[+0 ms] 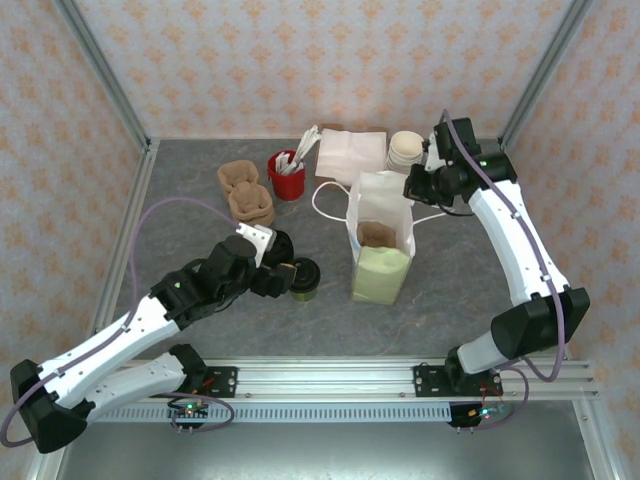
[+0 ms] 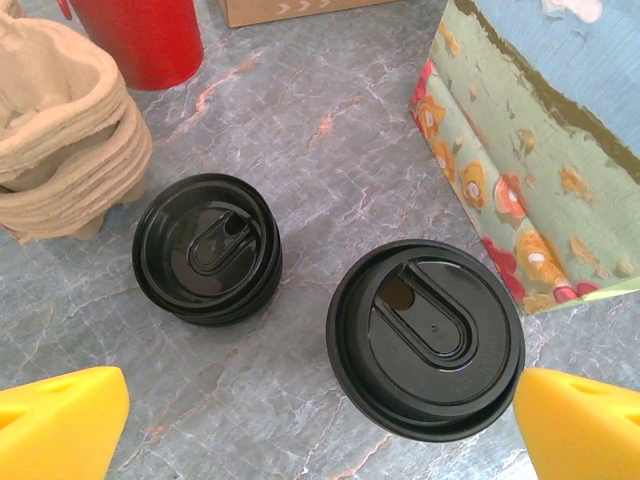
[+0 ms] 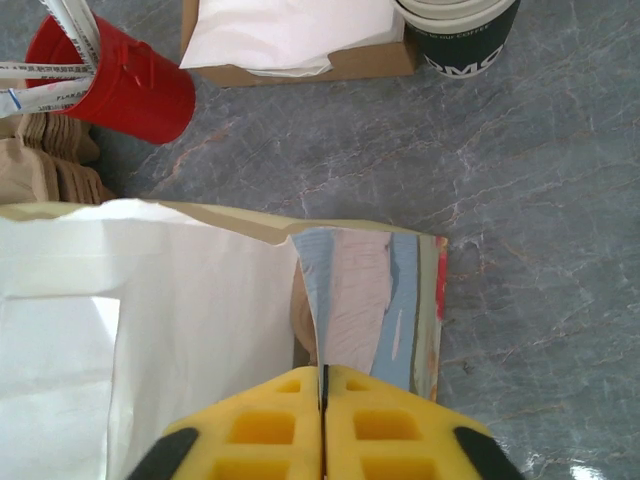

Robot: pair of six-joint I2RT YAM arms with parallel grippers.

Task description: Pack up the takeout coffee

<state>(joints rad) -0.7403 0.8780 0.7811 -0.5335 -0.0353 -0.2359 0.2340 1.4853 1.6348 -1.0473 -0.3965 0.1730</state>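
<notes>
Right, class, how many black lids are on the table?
2: one capping the takeout coffee beside the bag; one loose lid left of it, by the pulp trays. More may be stacked beneath that one.

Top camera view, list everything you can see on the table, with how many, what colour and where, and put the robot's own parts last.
takeout coffee: one, olive-green cup with black lid, front centre, left of the bag
loose lids: one short stack, black, just behind the coffee
paper bag: one, white with a floral side, centre, standing open
pulp carriers: one pile, brown, back left
red cup: one, red, holding white sachets, right of the carriers
napkins: one pile, white, on a cardboard box at the back
cup stack: one, cream rims, right of the napkins
left gripper: one, yellow fingers, open, at the coffee
right gripper: one, yellow fingers, shut on the bag's top edge
</notes>
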